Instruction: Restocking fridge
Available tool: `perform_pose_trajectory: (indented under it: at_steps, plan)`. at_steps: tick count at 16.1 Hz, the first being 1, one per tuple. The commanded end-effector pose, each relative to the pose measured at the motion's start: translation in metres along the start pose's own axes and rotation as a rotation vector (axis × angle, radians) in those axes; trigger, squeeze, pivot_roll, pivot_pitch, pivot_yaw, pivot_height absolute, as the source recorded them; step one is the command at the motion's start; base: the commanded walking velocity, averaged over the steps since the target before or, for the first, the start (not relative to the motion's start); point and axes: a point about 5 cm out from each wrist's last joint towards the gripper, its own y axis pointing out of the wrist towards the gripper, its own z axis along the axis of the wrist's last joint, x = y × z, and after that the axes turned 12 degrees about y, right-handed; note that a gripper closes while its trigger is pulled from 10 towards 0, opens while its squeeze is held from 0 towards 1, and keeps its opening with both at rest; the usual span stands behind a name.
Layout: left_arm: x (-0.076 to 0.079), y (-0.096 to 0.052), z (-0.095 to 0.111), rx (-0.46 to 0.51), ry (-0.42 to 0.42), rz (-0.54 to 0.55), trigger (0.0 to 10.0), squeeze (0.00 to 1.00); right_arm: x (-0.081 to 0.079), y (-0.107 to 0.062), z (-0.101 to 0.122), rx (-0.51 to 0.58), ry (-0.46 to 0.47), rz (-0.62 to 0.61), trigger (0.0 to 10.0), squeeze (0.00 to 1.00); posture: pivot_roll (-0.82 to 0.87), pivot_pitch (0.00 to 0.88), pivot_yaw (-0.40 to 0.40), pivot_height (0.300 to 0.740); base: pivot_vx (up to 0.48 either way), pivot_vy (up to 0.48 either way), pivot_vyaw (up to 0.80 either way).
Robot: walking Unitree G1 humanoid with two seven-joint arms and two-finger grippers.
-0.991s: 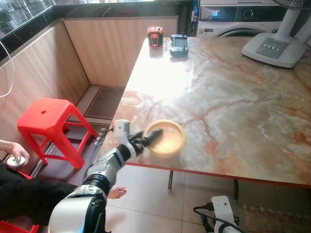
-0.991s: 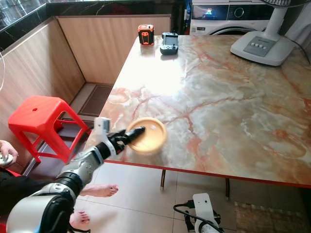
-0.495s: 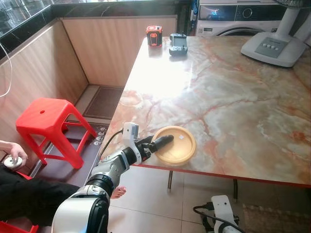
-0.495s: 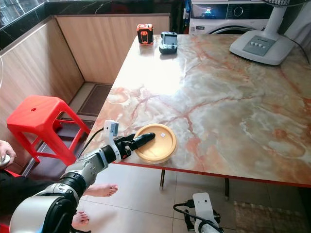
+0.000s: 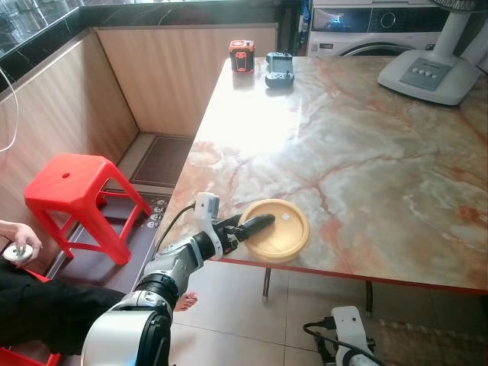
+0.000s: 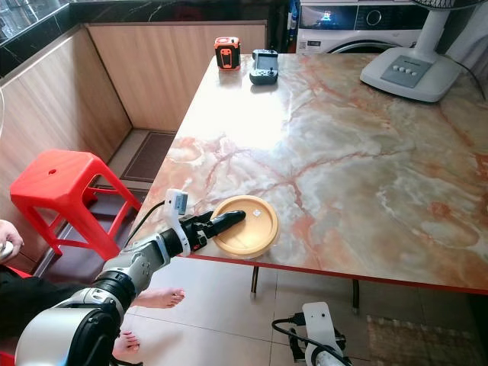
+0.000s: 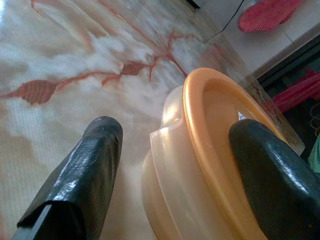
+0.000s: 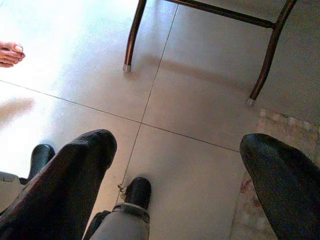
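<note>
A round plastic tub with an orange-tan lid sits upright on the marble-patterned bench (image 5: 366, 152), close to the bench's near edge and toward its left corner. It is shallow, with a flat rolled rim and a stepped, paler wall below; a small white square marks the top of its lid. Being round, it has no long axis; its closed lid faces up.

The left end effector (image 5: 255, 223) reaches in from the bench's near-left edge and straddles the tub's near rim, one black finger lying over the lid and the other outside the wall. In the left wrist view the fingers (image 7: 80, 175) stand partly spread with the rim between them; the one over the lid touches the tub, the outer one stands a little off the wall, so the grip is loose at best.

That wrist view gives the tub's (image 7: 200, 165) stepped side, which the eye views do not.

The right end effector (image 8: 175, 175) hangs idle below the bench, fingers wide apart and holding nothing, over the tiled floor (image 8: 200, 100) beside the bench legs.
</note>
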Motion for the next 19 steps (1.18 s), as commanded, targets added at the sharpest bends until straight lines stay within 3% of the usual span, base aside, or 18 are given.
perform_pose_trajectory:
  at_steps: [1, 4, 11, 19]
  plan:
    - [-0.0005, 0.0007, 0.0011, -0.022, 0.013, -0.002, 10.0, 0.00, -0.0027, -0.0008, -0.0041, -0.004, 0.012, 0.008, 10.0, 0.00, -0.11, 0.051, 0.062, 0.740, 0.000, 0.000, 0.00]
    - [-0.0047, -0.0018, 0.0070, 0.001, 0.022, 0.015, 10.0, 0.00, -0.0028, -0.0008, -0.0040, -0.003, 0.014, 0.013, 10.0, 0.00, -0.11, 0.051, 0.061, 0.740, 0.000, 0.000, 0.00]
    - [0.0019, 0.0026, 0.0102, 0.028, 0.005, -0.063, 10.0, 0.00, -0.0030, -0.0008, -0.0037, 0.000, 0.014, 0.016, 10.0, 0.00, -0.11, 0.050, 0.061, 0.740, 0.000, 0.000, 0.00]
    - [0.0052, 0.0054, 0.0003, -0.049, 0.026, -0.063, 10.0, 0.00, -0.0029, -0.0009, -0.0041, -0.001, 0.009, 0.013, 10.0, 0.00, -0.11, 0.043, 0.062, 0.740, 0.000, 0.000, 0.00]
